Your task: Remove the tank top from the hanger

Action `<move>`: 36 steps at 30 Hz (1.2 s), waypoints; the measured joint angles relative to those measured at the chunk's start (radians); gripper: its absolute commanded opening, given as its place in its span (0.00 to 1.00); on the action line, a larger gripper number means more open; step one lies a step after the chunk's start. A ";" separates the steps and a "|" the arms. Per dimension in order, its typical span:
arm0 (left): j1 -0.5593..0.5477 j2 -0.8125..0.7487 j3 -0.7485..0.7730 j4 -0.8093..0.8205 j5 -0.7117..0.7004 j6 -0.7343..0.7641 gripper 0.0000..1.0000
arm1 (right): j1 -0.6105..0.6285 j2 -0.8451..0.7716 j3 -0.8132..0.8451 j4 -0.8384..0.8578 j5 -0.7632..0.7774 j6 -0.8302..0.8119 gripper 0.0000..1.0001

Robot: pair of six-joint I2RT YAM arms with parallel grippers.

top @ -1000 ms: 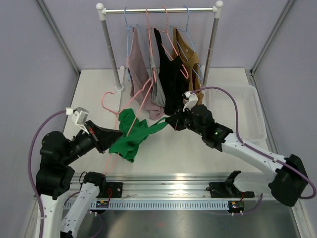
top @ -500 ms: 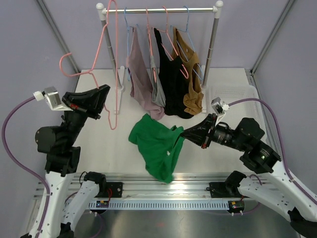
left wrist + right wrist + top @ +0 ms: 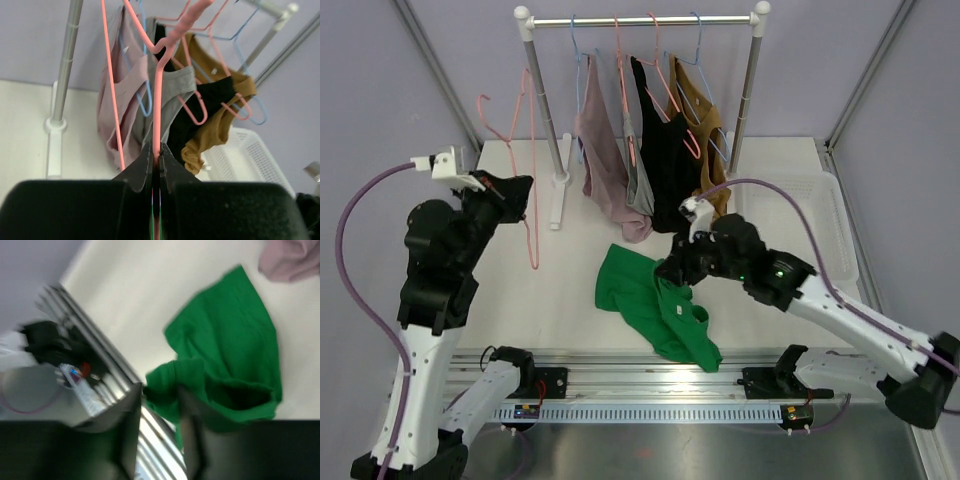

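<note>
From above, my left gripper [image 3: 523, 188] is raised over the left side of the counter [image 3: 570, 300], clamped on a bare pink hanger [image 3: 534, 240] that hangs down beside the rack [image 3: 640, 20]. The green tank top [image 3: 645, 300] is off the hanger, lying crumpled on the counter near the front edge, plain bright green, one strap end trailing toward the rail. My right gripper [image 3: 675, 272] is well above the top's upper right edge. In my left wrist view, my left gripper [image 3: 156, 152] is pressed together on the hanger's [image 3: 158, 100] wire; behind it hang pink [image 3: 112, 100], grey [image 3: 172, 90], black [image 3: 200, 110] and brown [image 3: 220, 125] tops, with small white tags too small to read. My right wrist view is blurred: my right gripper [image 3: 159, 390] has its fingers a little apart, a fold of the tank top [image 3: 235, 350] showing in the gap, the rest spread on the counter.
</note>
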 measured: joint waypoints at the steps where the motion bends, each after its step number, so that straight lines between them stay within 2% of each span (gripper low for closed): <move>1: 0.000 0.033 0.028 -0.042 -0.002 0.012 0.00 | 0.022 0.070 0.003 -0.003 0.038 0.003 0.53; 2: 0.000 0.071 0.056 -0.079 -0.003 0.024 0.00 | 0.042 0.129 0.003 -0.012 0.065 0.002 0.57; 3: 0.000 0.109 0.089 -0.116 -0.003 0.034 0.00 | 0.056 0.176 0.001 -0.025 0.091 0.005 0.93; 4: 0.000 0.137 0.117 -0.144 -0.003 0.040 0.00 | 0.067 0.208 -0.002 -0.035 0.118 0.017 0.99; 8: 0.000 0.280 0.239 -0.259 0.007 0.068 0.00 | 0.079 0.205 -0.013 -0.062 0.212 0.020 0.99; 15: 0.000 0.504 0.495 -0.377 0.035 0.104 0.00 | 0.079 0.046 -0.015 -0.072 0.322 0.020 1.00; 19: 0.003 0.669 0.702 -0.409 0.051 0.107 0.00 | 0.079 -0.005 -0.026 -0.076 0.349 0.016 0.99; 25: 0.032 0.970 1.093 -0.469 0.096 0.100 0.00 | 0.079 -0.059 -0.061 -0.101 0.358 0.014 1.00; 27: 0.045 1.046 1.173 -0.472 0.109 0.095 0.00 | 0.079 -0.078 -0.066 -0.109 0.358 0.014 0.99; 36: 0.108 1.226 1.257 -0.408 0.160 0.087 0.03 | 0.079 -0.163 -0.100 -0.109 0.338 0.014 1.00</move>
